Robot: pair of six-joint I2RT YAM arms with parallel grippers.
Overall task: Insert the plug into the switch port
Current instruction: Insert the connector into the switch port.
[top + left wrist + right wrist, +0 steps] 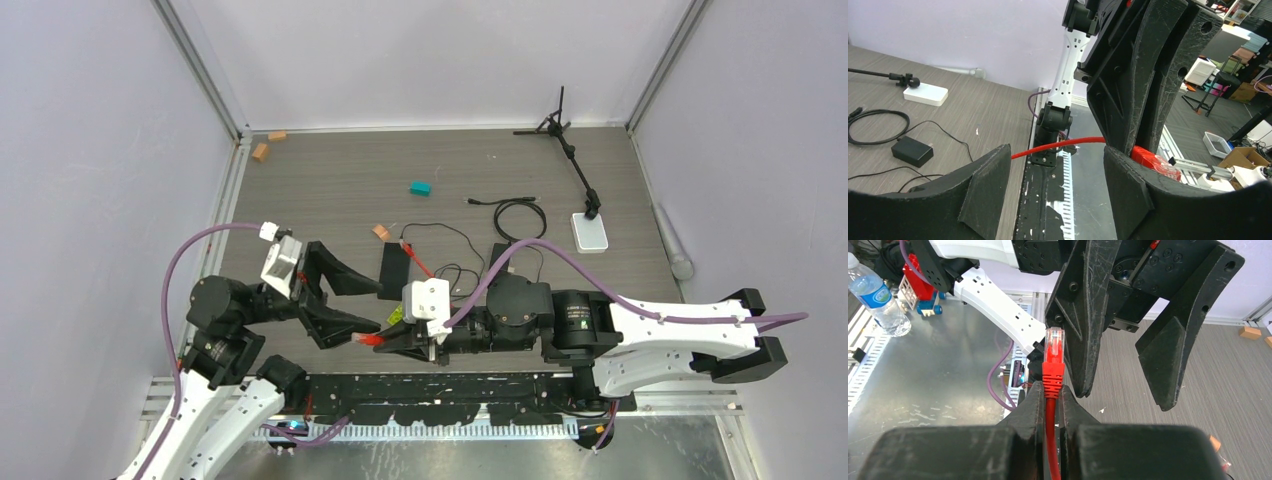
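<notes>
My right gripper [388,340] [1050,390] is shut on the thin red cable [1050,440] just behind its plug. The red plug [1053,347] with its clear tip sticks out past the fingertips, raised above the table's near edge; it also shows in the top view [368,340]. My left gripper [372,305] [1055,170] is open and empty. The cable [1058,145] crosses its gap, and the plug [1155,162] lies just outside its right finger. A flat black box [393,268], apparently the switch, lies on the table behind both grippers; its ports are not visible.
A black power brick [911,150] with a thin black wire, a coiled black cable [520,215], a white box [590,232] and a small tripod [565,140] stand at the right. A teal block [420,188] and wooden blocks [260,152] lie farther back.
</notes>
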